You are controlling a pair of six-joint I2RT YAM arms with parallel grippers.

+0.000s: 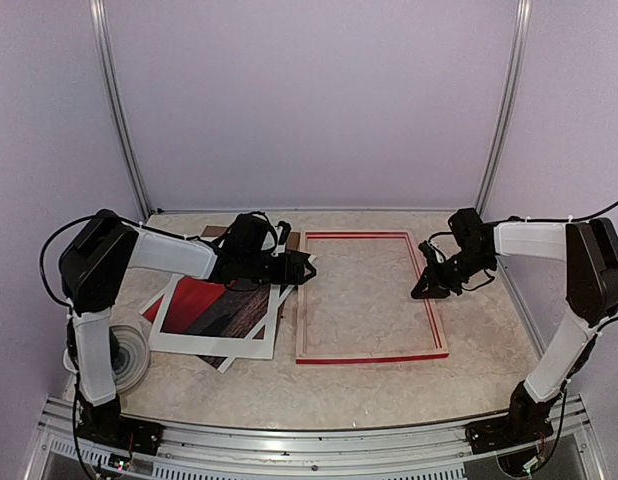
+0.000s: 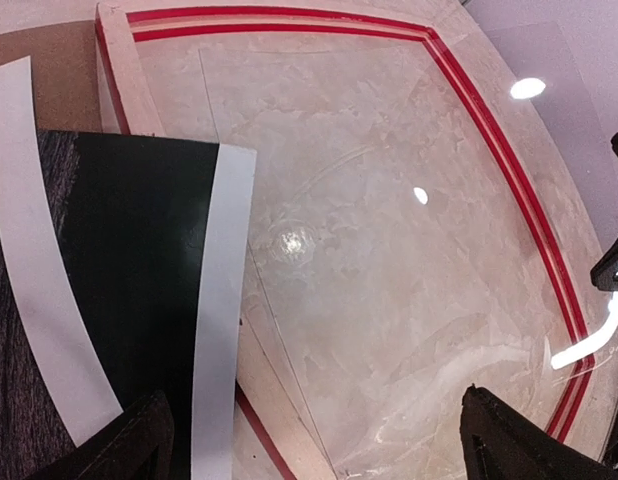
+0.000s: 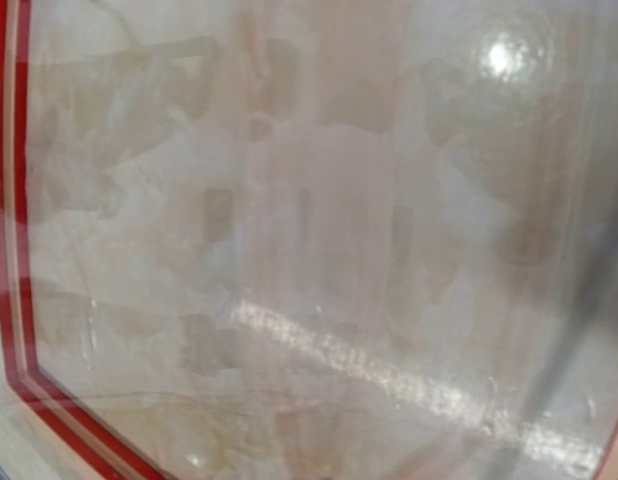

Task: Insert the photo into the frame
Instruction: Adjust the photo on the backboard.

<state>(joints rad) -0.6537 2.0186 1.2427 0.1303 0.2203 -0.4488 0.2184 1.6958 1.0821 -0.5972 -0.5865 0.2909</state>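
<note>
The frame [image 1: 370, 357] lies flat at the table's middle, red edges showing, with a clear pane [image 2: 389, 250] inside it. The photo [image 1: 214, 308], red and dark with a white border, lies left of the frame, and its corner overlaps the frame's left rail [image 2: 119, 80]. My left gripper [image 1: 307, 268] hovers over that left rail, open and empty, with its fingertips [image 2: 129, 445] spread wide; the photo's dark part [image 2: 129, 260] is under the left fingertip. My right gripper [image 1: 432, 285] is low at the frame's right rail. Its fingers do not show in the blurred right wrist view, which shows the frame's red edge [image 3: 9, 200].
A brown cardboard board [image 1: 214, 232] peeks out behind the left arm and shows in the left wrist view [image 2: 49, 50]. A pale round disc [image 1: 129, 355] lies by the left arm's base. Enclosure walls stand close on both sides and at the back.
</note>
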